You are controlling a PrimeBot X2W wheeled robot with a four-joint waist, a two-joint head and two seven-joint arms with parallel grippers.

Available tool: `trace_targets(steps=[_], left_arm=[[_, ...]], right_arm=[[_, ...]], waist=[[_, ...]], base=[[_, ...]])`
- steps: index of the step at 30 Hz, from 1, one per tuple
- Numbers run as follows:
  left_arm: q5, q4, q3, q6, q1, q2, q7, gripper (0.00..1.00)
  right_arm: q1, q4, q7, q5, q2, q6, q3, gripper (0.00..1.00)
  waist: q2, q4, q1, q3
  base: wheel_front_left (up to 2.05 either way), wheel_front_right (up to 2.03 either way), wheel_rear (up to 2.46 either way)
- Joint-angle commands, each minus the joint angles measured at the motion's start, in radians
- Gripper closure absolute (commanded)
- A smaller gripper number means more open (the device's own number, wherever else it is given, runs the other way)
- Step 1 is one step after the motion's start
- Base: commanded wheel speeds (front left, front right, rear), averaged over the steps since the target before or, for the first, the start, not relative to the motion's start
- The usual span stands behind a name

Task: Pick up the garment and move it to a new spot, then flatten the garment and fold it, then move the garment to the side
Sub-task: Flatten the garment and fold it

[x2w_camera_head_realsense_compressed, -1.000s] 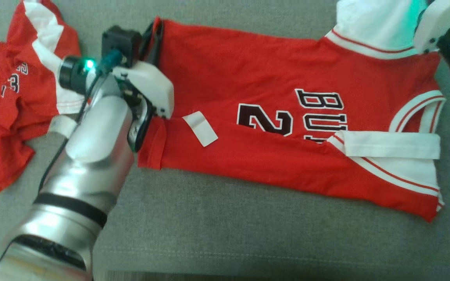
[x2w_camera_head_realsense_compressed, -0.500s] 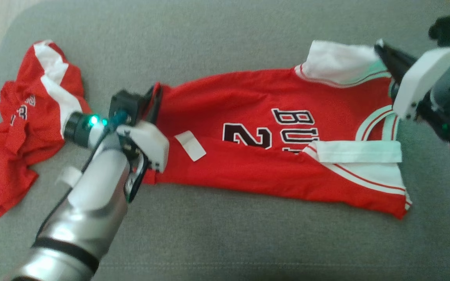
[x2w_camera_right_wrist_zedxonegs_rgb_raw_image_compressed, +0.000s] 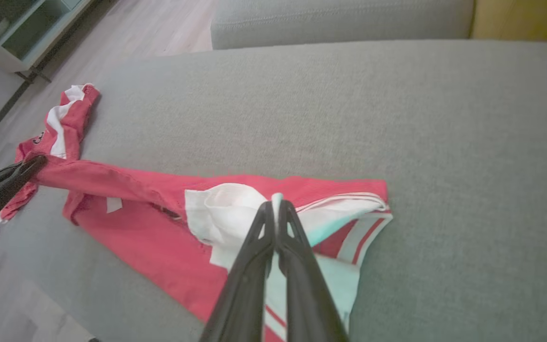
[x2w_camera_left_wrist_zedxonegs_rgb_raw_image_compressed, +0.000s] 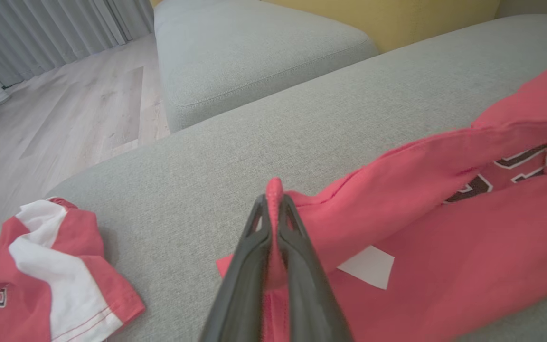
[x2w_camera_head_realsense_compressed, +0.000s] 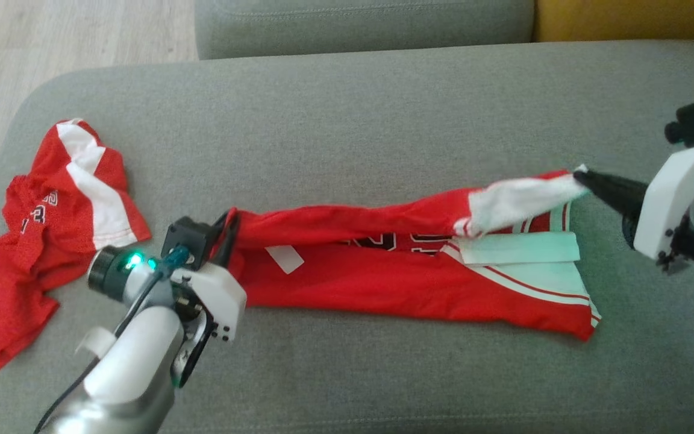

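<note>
sofa (x2w_camera_head_realsense_compressed: 347, 120): jersey (x2w_camera_head_realsense_compressed: 395, 289) lies lengthwise mid-seat, far edge lifted | left pincer (x2w_camera_head_realsense_compressed: 231, 222) clenched on its hem corner, right pincer (x2w_camera_head_realsense_compressed: 582, 176) clenched on its white shoulder | I'd carry both corners level toward the sofa's front edge, cloth taut, then let go.

jersey (x2w_camera_head_realsense_compressed: 383, 289) lettering (x2w_camera_head_realsense_compressed: 392, 241): mostly hidden under fold | second garment (x2w_camera_head_realsense_compressed: 15, 253): cut by left edge
</note>
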Motion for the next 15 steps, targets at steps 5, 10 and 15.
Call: trace_targets(steps=[5,10,15], left_arm=[[-0.009,-0.102,0.026,0.023,0.017,0.070,0.030,1.00],[-0.002,-0.165,0.013,0.034,0.056,0.108,0.061,1.00],[0.003,-0.213,0.005,0.045,0.085,0.142,0.086,1.00]], right_arm=[[0.073,-0.087,0.088,0.031,-0.045,-0.001,-0.058,1.00],[0.140,-0.123,0.150,0.027,-0.040,-0.001,-0.111,1.00],[0.198,-0.154,0.226,0.025,-0.030,-0.001,-0.170,1.00]], waist=[[-0.0001,-0.009,0.0001,-0.011],[-0.0001,-0.014,0.0001,-0.007],[-0.0001,-0.016,0.0001,-0.001]], base=[[0.00,0.00,0.00],[0.00,0.00,0.00],[0.00,0.00,0.00]])
